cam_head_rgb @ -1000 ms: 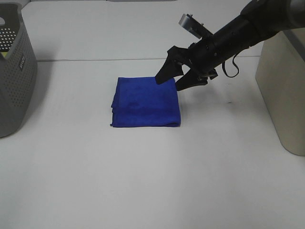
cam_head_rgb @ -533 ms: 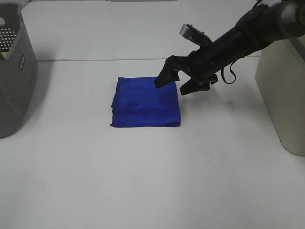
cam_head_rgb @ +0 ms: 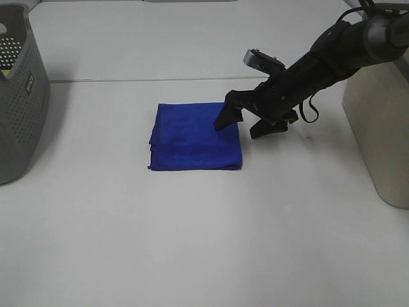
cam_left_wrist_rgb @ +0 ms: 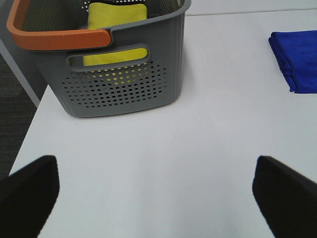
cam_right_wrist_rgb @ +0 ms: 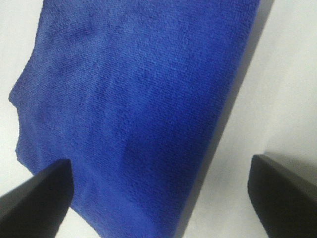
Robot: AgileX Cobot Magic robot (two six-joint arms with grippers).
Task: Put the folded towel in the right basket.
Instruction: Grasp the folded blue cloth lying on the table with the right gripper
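Observation:
The folded blue towel [cam_head_rgb: 195,137] lies flat on the white table [cam_head_rgb: 192,243], in the middle. My right gripper [cam_head_rgb: 245,126] is open and low over the towel's right edge, with one finger over the towel and the other over the bare table beside it. In the right wrist view the towel [cam_right_wrist_rgb: 133,99] fills most of the space between the open fingertips [cam_right_wrist_rgb: 37,198]. The right basket [cam_head_rgb: 383,121] is a beige bin at the table's right edge. My left gripper [cam_left_wrist_rgb: 158,198] is open and empty above the table; the towel [cam_left_wrist_rgb: 297,59] shows far from it.
A grey perforated basket [cam_head_rgb: 19,96] stands at the left edge. In the left wrist view it [cam_left_wrist_rgb: 124,74] has an orange handle [cam_left_wrist_rgb: 59,37] and holds a yellow cloth [cam_left_wrist_rgb: 116,15]. The right arm [cam_head_rgb: 332,54] reaches in from the upper right.
My right gripper has come down and shifted slightly right, ending low at the towel's right edge, still open. The towel has not moved.

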